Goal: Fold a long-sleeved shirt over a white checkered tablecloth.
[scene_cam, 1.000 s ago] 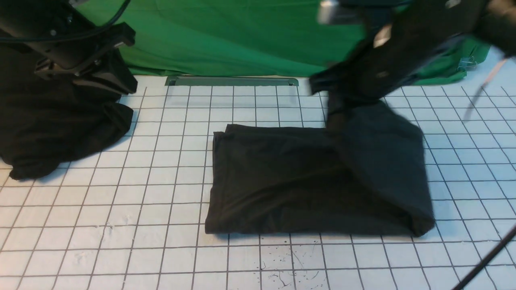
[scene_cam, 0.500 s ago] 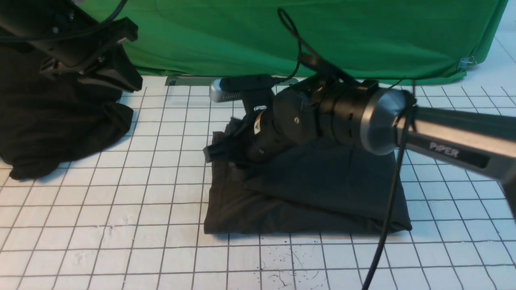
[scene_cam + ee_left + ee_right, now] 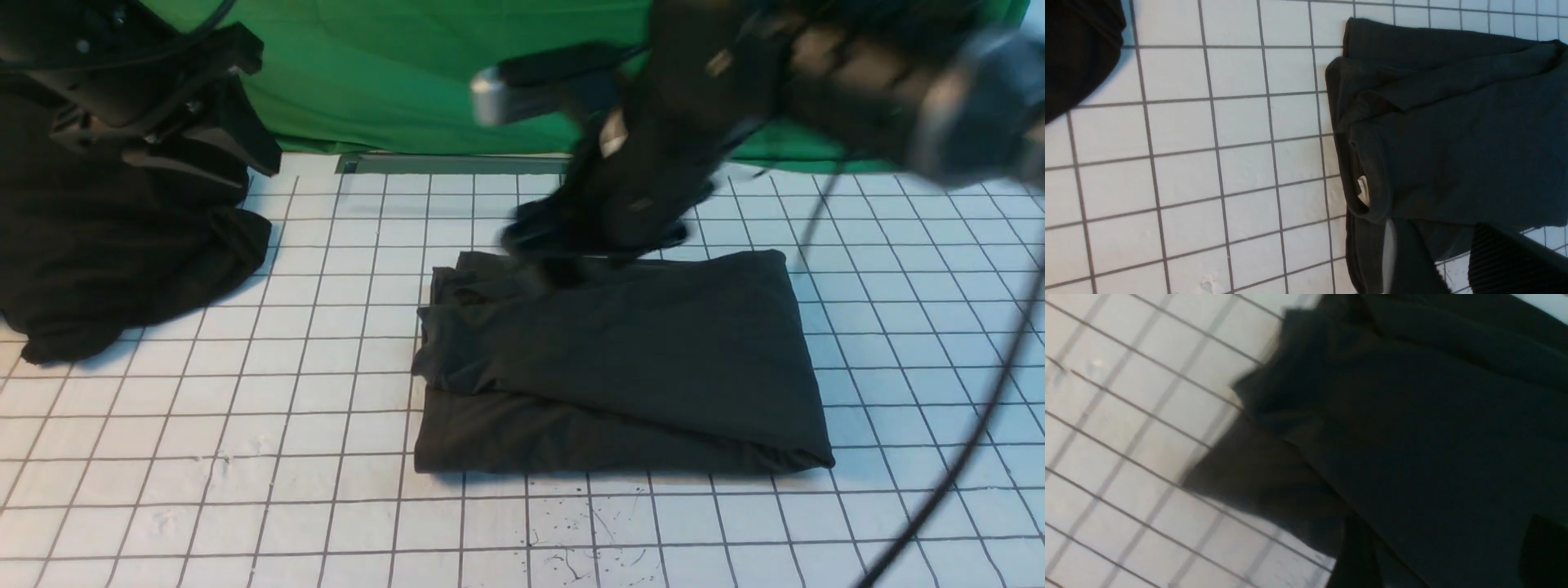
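front view: right gripper (image 3: 596, 241), blurred, hangs just over the far edge of the long-sleeved shirt (image 3: 637, 359), jaws spread, gripping nothing; the shirt lies folded on the white checkered tablecloth (image 3: 245, 425); left arm (image 3: 122, 73) is well apart from it, above a black heap (image 3: 106, 261); left wrist view: left gripper (image 3: 1435, 226) released and empty; the collar with its neck label (image 3: 1363, 190) sits just beyond its fingers (image 3: 1404, 261), a detail the front misses; right wrist view: only dark layered folds under the tool, blurred.

Matt cloth shirt (image 3: 637, 351), matt tablecloth (image 3: 245, 457)
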